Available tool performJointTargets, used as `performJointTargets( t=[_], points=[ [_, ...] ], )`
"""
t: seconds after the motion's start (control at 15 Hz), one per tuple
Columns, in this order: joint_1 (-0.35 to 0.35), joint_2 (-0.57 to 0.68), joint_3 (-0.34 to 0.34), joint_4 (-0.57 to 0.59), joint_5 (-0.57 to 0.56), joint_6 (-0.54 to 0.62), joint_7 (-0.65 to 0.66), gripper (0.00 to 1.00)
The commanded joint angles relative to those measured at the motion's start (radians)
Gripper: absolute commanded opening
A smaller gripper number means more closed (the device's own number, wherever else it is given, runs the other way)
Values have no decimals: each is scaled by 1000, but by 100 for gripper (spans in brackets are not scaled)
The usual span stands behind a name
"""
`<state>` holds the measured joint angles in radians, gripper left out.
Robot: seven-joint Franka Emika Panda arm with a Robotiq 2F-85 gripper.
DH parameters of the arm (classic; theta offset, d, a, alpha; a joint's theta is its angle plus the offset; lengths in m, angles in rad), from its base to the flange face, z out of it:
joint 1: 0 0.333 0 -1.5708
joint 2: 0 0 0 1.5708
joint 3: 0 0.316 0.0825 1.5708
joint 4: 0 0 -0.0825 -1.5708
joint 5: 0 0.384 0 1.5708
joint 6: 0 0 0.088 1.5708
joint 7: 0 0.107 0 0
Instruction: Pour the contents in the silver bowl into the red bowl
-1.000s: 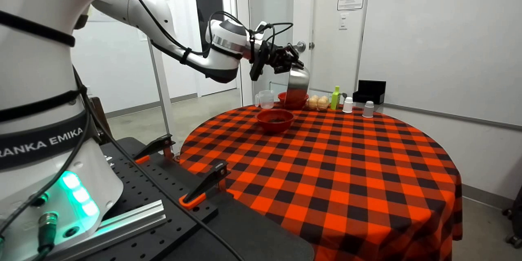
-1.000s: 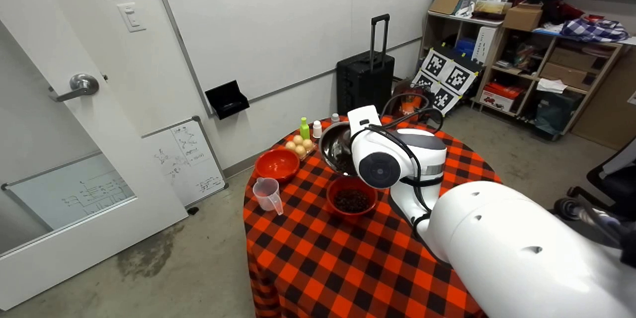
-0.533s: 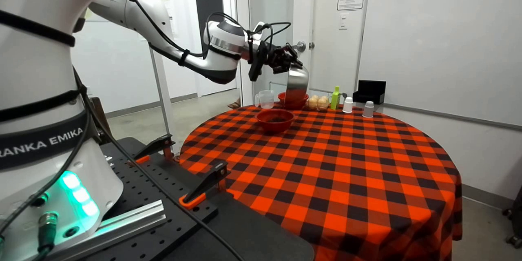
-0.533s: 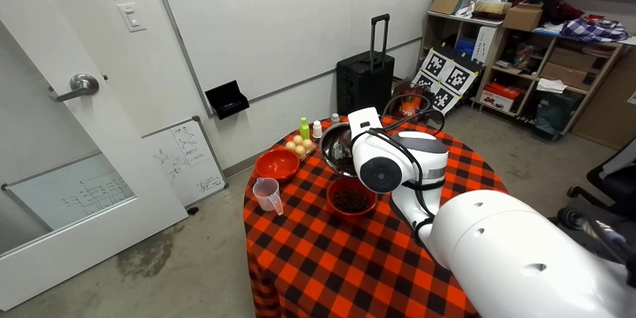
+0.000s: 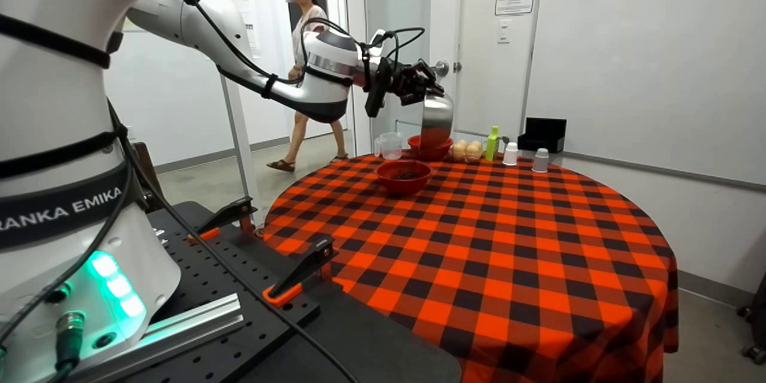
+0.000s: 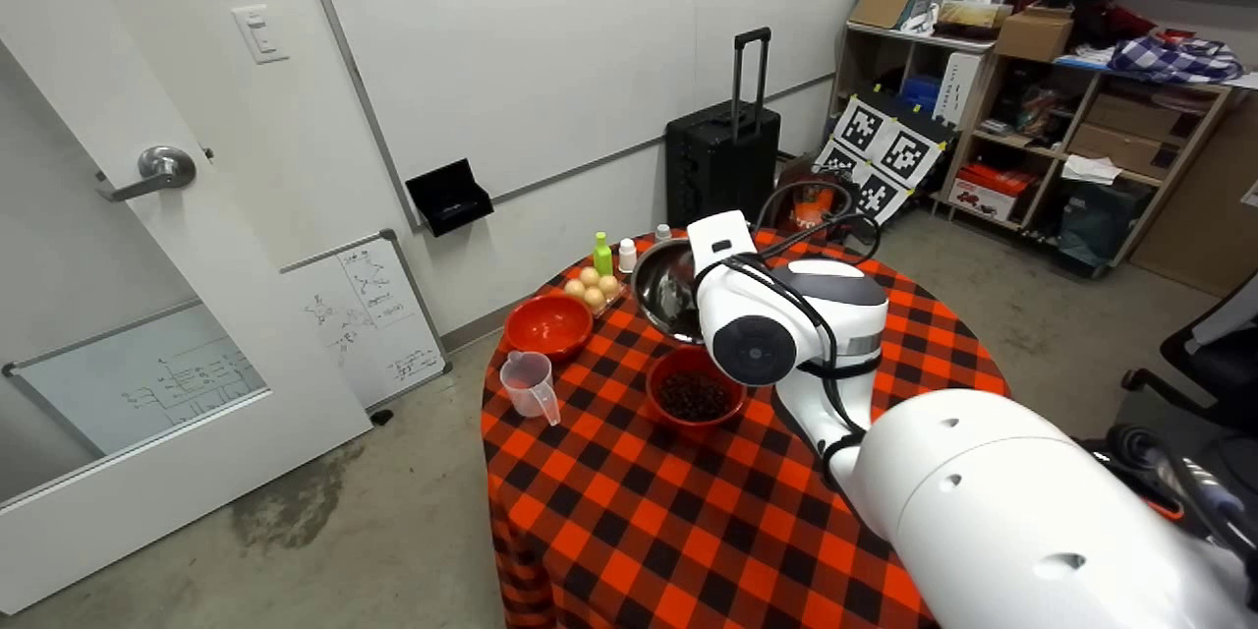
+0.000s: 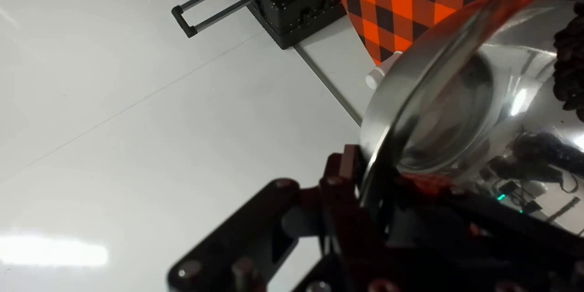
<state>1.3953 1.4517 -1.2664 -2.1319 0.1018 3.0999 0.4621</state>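
Silver bowl (image 5: 438,116): it is held in the air above the table (image 5: 508,239), tilted almost onto its side, with the lower edge near the red bowl (image 5: 402,187).
Fingers (image 7: 349,162): they pinch the silver bowl's upper rim, one on each side of the wall.
Dark bean-like pieces (image 6: 694,397): many lie in the red bowl, some inside the silver bowl.
Table edge: second red bowl (image 6: 548,326), clear measuring jug (image 6: 529,383), eggs (image 6: 594,297), green bottle (image 6: 601,257).

room over tablecloth (image 5: 508,239), silver bowl (image 5: 437,116) obstructing, red bowl (image 5: 402,187) lower
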Motion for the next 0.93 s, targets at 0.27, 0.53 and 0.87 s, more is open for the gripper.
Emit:
performJointTargets(
  t=[0.27, 0.53, 0.87],
  points=[
    [41, 60, -26, -26, 57, 23, -31, 1],
    [48, 36, -52, -46, -69, 25, 48, 1],
    [51, 34, -87, -47, -187, 16, 110, 1]
  ],
)
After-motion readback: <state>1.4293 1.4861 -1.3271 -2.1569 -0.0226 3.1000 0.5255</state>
